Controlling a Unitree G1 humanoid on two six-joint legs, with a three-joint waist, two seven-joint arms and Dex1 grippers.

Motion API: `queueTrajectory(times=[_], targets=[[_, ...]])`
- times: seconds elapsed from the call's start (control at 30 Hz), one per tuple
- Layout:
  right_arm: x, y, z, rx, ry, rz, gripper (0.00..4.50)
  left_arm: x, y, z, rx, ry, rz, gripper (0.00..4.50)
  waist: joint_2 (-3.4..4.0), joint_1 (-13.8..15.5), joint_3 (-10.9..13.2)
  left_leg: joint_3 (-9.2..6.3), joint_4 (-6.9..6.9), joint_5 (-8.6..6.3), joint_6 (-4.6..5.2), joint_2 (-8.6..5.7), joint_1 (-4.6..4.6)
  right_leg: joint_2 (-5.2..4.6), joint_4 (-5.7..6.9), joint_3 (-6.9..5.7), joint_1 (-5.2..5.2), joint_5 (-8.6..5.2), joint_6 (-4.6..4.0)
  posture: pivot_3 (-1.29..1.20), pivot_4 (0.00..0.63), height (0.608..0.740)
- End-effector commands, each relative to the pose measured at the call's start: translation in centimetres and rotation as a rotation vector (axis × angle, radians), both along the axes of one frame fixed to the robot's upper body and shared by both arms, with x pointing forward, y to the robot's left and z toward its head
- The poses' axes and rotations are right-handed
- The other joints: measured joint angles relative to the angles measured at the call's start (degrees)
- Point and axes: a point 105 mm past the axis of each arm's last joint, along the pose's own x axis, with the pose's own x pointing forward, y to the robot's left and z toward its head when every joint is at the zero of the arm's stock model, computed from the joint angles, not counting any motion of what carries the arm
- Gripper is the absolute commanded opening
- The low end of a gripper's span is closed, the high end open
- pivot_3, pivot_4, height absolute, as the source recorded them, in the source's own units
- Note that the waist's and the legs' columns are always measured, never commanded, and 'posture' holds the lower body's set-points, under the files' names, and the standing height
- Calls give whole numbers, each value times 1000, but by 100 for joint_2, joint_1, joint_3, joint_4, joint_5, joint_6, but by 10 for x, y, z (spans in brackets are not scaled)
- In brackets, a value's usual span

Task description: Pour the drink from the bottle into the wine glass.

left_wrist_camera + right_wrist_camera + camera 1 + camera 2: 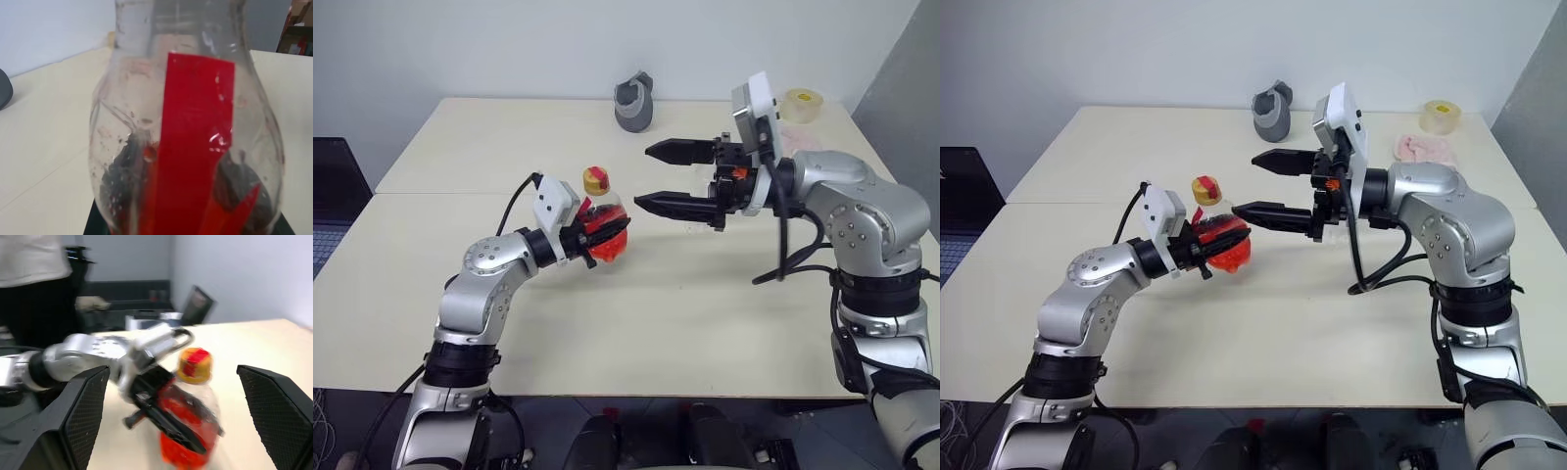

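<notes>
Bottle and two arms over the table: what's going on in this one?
The left claw is shut on the bottle, holding it upright above the table with red drink in its lower part and the cap on. The right claw hangs open beside it, fingers pointing at the bottle without touching. A grey cup-like object and a tape roll sit at the far edge.
</notes>
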Motion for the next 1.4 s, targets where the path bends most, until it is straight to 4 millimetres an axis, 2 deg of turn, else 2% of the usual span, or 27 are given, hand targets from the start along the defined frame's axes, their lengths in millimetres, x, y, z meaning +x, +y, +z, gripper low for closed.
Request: queueTrajectory(times=[0.03,0.2,0.33,0.6,0.97,1.23,1.4], targets=[[14,-2,11,50,-95,-204,4462,8,-15,27,-27,-93,-30,1240,0,3,0,1,0,1,1,-1,0,0,1,-3,0,0,0,0,150,740],[37,1,14,143,-112,-393,4462,27,-28,36,-27,-119,-56,1240,0,-38,0,4,-1,3,-4,-5,0,1,0,0,-3,0,0,0,150,740],[44,4,17,154,-133,-434,4462,32,-36,42,-37,-139,-89,1240,0,-68,0,2,-2,4,-5,-6,-1,1,-1,2,-4,0,0,0,150,740],[44,15,24,165,-137,-388,4462,33,-44,41,-46,-139,-118,1240,0,-87,0,0,-3,4,-4,-6,0,3,4,2,-6,0,0,0,150,740],[32,18,13,108,-99,-282,4462,37,-38,40,-45,-132,-100,1240,0,-87,0,-1,-1,4,-2,-6,0,3,5,2,-6,0,0,0,150,740],[42,38,16,122,-117,-284,4462,36,-46,43,-56,-135,-121,1240,0,-89,0,-1,0,4,-2,-6,0,3,8,2,-7,0,0,0,150,740],[48,39,15,127,-122,-289,4462,31,-49,43,-63,-131,-143,1240,0,-88,0,-1,0,5,-2,-6,0,3,7,2,-7,0,0,0,150,740]])
